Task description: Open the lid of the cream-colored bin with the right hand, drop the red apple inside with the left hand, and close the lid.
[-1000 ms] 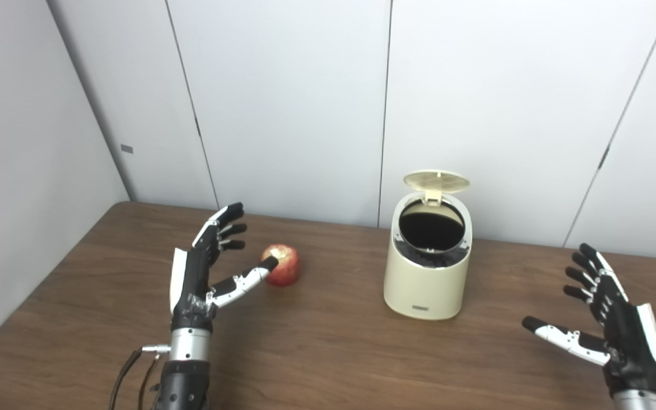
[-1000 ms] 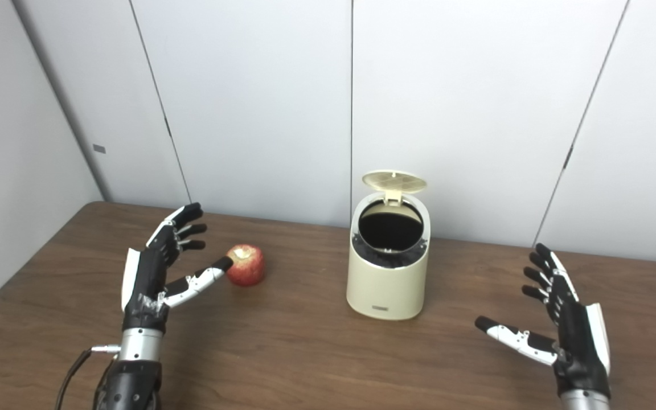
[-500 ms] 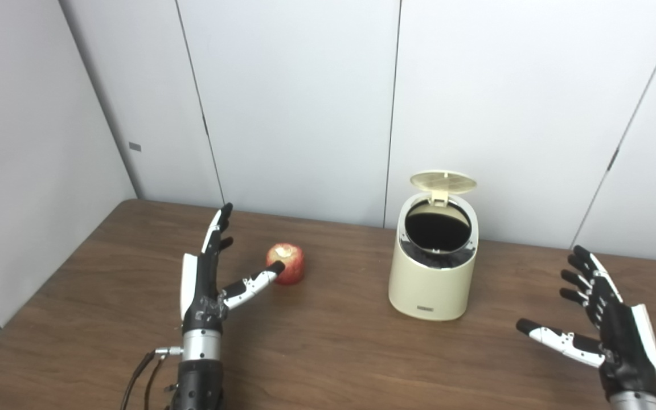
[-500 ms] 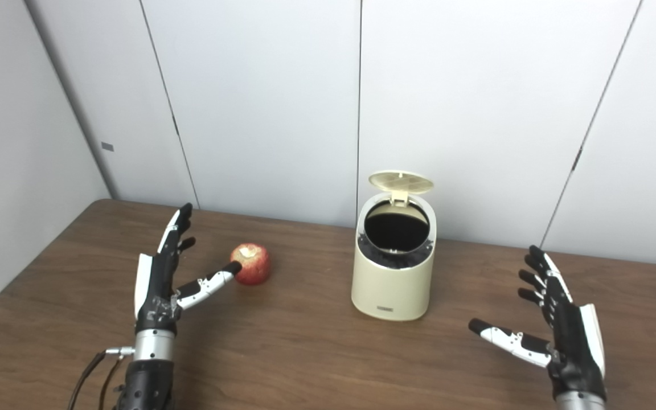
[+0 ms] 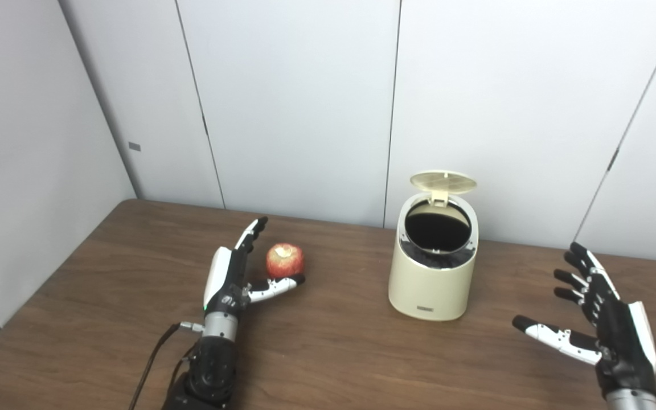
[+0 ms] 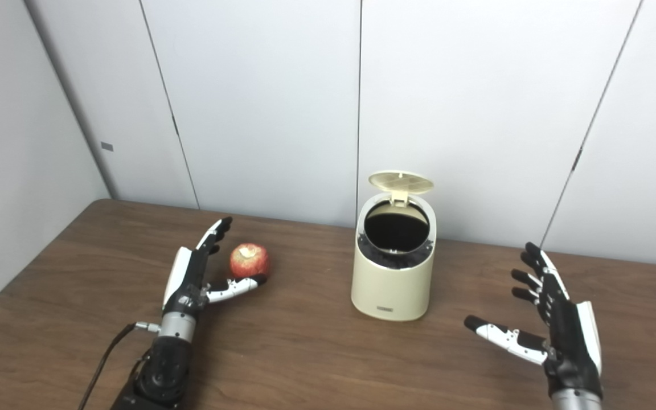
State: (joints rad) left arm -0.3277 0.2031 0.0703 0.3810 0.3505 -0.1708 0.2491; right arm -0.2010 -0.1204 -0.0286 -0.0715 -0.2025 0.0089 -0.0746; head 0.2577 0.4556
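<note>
The cream-colored bin [image 5: 432,273] stands on the brown table with its lid [image 5: 443,181] flipped up and its dark inside showing. The red apple [image 5: 285,259] sits on the table left of the bin. My left hand [image 5: 237,276] is open and low by the apple, fingers stretched along the apple's left side and the thumb under its front. My right hand [image 5: 601,319] is open and empty, hovering right of the bin, well apart from it.
The wooden table [image 5: 328,353] runs to grey wall panels behind the bin and on the left. A black cable [image 5: 151,364] trails from my left wrist.
My left hand has moved forward and down to the apple, now cupping its left side with the thumb in front. The right hand and bin have stayed nearly still.
</note>
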